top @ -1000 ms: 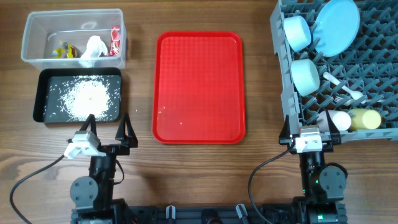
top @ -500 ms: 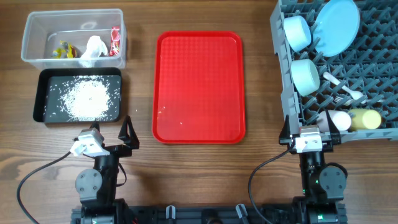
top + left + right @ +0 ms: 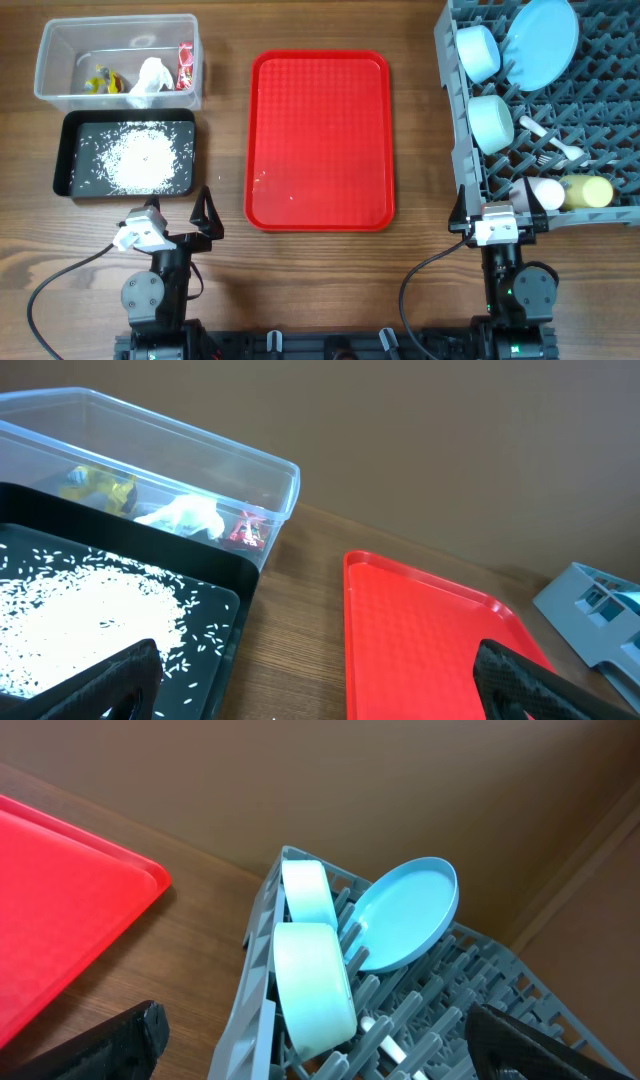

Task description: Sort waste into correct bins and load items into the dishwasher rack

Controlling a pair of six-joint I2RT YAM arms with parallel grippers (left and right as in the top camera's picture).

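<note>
Sorting looks finished on the worktop (image 3: 230, 260): crumpled tissue (image 3: 150, 78), scraps (image 3: 103, 80) and wrapper (image 3: 185, 65) lie in the clear tub (image 3: 45, 85), and rice grains (image 3: 140, 160) fill the black tray (image 3: 62, 160) touching it. The plate (image 3: 545, 40), bowls (image 3: 478, 50), pink cup (image 3: 540, 192), yellow cup (image 3: 588, 190) and cutlery (image 3: 560, 152) sit in the dishwasher rack (image 3: 610, 100). The left hand (image 3: 180, 208) and right hand (image 3: 497, 205) hover near the robot's base, fingers spread, holding nothing. Any parting move should avoid the tray lip and rack edge.

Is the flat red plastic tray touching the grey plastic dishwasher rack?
Apart. Overhead view shows bare table between the red tray and the grey rack.
</note>
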